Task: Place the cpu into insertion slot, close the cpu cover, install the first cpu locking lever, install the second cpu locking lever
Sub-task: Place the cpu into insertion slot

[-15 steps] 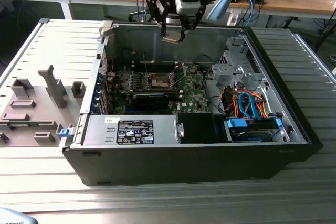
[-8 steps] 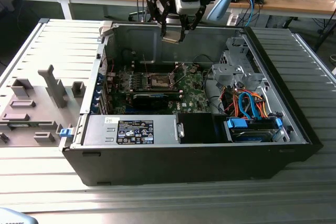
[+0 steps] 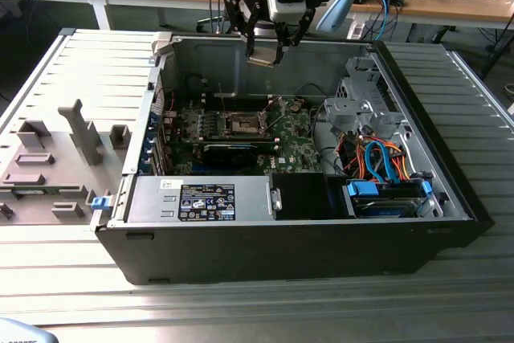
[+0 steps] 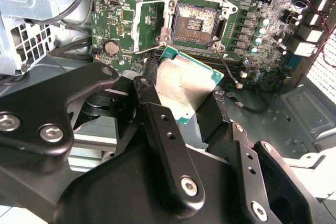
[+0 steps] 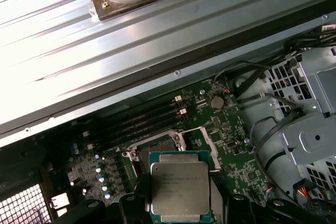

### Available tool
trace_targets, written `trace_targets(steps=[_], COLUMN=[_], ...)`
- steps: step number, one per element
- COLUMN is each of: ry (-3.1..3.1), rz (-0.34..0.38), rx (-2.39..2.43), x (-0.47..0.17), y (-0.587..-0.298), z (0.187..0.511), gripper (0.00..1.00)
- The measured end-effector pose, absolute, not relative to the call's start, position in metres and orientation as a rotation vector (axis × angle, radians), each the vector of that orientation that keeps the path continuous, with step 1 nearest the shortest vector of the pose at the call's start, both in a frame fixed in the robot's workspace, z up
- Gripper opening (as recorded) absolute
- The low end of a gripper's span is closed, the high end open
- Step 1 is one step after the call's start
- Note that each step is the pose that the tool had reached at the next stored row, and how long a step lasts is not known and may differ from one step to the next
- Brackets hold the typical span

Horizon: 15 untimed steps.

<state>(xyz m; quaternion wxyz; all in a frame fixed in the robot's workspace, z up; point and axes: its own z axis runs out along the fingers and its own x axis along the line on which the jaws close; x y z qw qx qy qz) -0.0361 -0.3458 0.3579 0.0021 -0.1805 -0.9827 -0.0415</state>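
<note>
My gripper [image 3: 265, 52] hangs above the open computer case, shut on the cpu [image 3: 263, 56]. In both wrist views the cpu [image 4: 184, 85] [image 5: 180, 187] is a flat square chip with a pale metal face and a green edge, clamped by two sides between the black fingers [image 4: 157, 124]. The insertion slot [image 4: 195, 23] lies below on the green board, its dark centre bare. Its cpu cover [image 4: 143, 27], a silvery frame, stands swung open beside it. In the exterior view the insertion slot [image 3: 245, 124] sits well below the gripper, near the middle of the board.
Black memory slots [image 5: 147, 119] run beside the socket. A metal drive cage [image 3: 361, 106] with orange and blue cables [image 3: 377, 158] fills the exterior view's right of the case. A power supply [image 3: 201, 198] lies at the front. A grey fixture tray [image 3: 56, 158] sits outside.
</note>
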Motion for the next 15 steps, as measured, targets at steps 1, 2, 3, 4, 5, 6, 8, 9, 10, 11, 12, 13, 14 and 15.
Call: trace_targets(steps=[1,2,3,4,5,6,8,9,10,11,12,13,14,15], ry=[-3.083,-3.082,-3.082,-3.082,-3.082,-3.082,-3.080,-3.080,-3.080,-3.080,-3.080,-3.079,-3.078,-3.078], rz=[-0.130,-0.130,-0.130,-0.130,-0.130,-0.130,-0.130,-0.130,-0.130,-0.130,-0.130,-0.130,-0.130,-0.130], rx=[-0.570,-0.571,-0.571,-0.572,-0.573,-0.574,-0.586,-0.587,-0.587,-0.588,-0.589,-0.592,-0.595,-0.596], x=[-0.0361,-0.0361,-0.0361,-0.0361,-0.0361,-0.0361,-0.0361,-0.0361,-0.0361,-0.0361,-0.0361,-0.0361,-0.0361,-0.0361], y=[-0.3458,-0.3458,-0.3458,-0.3458,-0.3458,-0.3458,-0.3458,-0.3458,-0.3458,-0.3458,-0.3458,-0.3458,-0.3458,-0.3458], z=[0.3580,0.3580,0.3579,0.3579,0.3580,0.3580,0.3580,0.3580,0.3579,0.3580,0.3580,0.3580,0.3580,0.3580], gripper=[0.54,0.54,0.54,0.54,0.54,0.54,0.54,0.54,0.54,0.54,0.54,0.54,0.54,0.54])
